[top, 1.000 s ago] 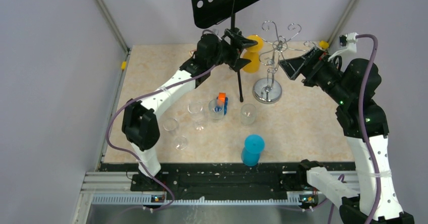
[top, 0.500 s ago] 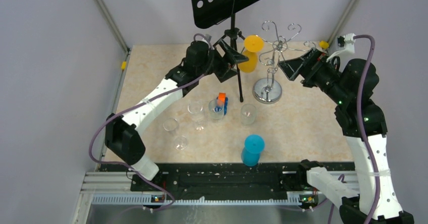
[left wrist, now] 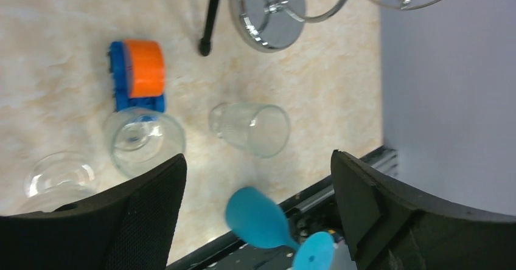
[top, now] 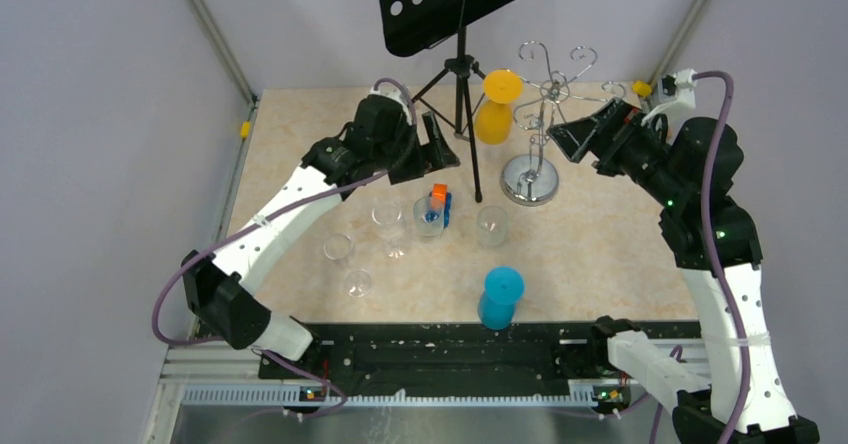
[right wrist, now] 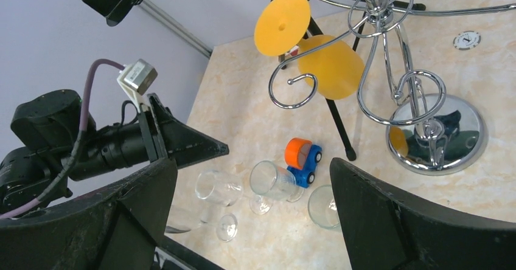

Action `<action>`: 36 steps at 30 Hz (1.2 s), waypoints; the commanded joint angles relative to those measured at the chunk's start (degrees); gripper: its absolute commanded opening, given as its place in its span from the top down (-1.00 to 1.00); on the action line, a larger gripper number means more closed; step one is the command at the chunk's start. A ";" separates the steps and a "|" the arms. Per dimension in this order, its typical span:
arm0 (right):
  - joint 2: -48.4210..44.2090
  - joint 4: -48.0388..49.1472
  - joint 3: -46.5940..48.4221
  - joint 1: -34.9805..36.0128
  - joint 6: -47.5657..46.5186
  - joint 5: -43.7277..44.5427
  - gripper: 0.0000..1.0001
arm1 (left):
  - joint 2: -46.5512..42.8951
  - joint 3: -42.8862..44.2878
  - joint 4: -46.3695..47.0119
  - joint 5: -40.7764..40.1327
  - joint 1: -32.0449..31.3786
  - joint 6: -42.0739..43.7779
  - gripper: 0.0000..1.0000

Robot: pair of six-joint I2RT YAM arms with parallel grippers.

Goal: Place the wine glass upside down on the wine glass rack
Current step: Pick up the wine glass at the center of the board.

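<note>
Both stand empty and spread: left gripper (top: 441, 148), right gripper (top: 574, 130). Swinging the right near the rack (top: 530, 180), we could unhook the inverted wine glass (top: 494, 121).

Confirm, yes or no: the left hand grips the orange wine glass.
No; the orange plastic wine glass hangs on the chrome wire rack, apart from the open left hand.

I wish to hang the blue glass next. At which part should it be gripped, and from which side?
Grip the stem, just under the foot, coming level from the right. The blue glass seems to stand on its rim, foot up, so the thin stem is exposed. To its left stand clear glasses, behind it a tumbler; nothing shows on its right.
</note>
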 commanded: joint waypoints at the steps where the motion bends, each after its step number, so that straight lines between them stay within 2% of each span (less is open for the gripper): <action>1: -1.88 1.80 -0.56 -0.61 0.33 0.56 -0.97 | -1.59 2.68 -9.85 -4.53 -0.13 11.69 -0.81; 9: -3.33 1.57 -2.72 -0.59 1.79 0.94 -0.97 | -1.68 6.32 -21.83 -10.40 -0.08 22.35 -0.72; 12: -3.67 0.43 -2.86 -0.61 1.67 1.06 -0.97 | -2.41 5.12 -22.46 -10.48 -0.09 23.28 -0.69; 19: -4.75 -0.80 -3.58 -0.57 1.97 1.46 -0.97 | 2.13 9.04 -29.43 -11.20 -0.24 24.37 -0.64; 24: -4.54 -0.03 -3.84 -0.61 2.14 1.89 -0.97 | 4.95 9.78 -30.68 -6.96 -0.24 24.37 -0.44; 29: -3.81 0.74 -3.88 -0.59 2.23 1.99 -0.97 | 8.16 9.43 -32.31 -6.74 -0.31 24.58 -0.29; 33: -3.60 1.13 -3.94 -0.61 2.25 2.22 -0.97 | 12.13 12.00 -35.80 -5.24 -0.41 25.24 0.00; 36: -3.44 1.59 -4.08 -0.55 2.29 2.47 -0.97 | 14.08 12.93 -37.65 -6.19 -1.25 25.93 0.03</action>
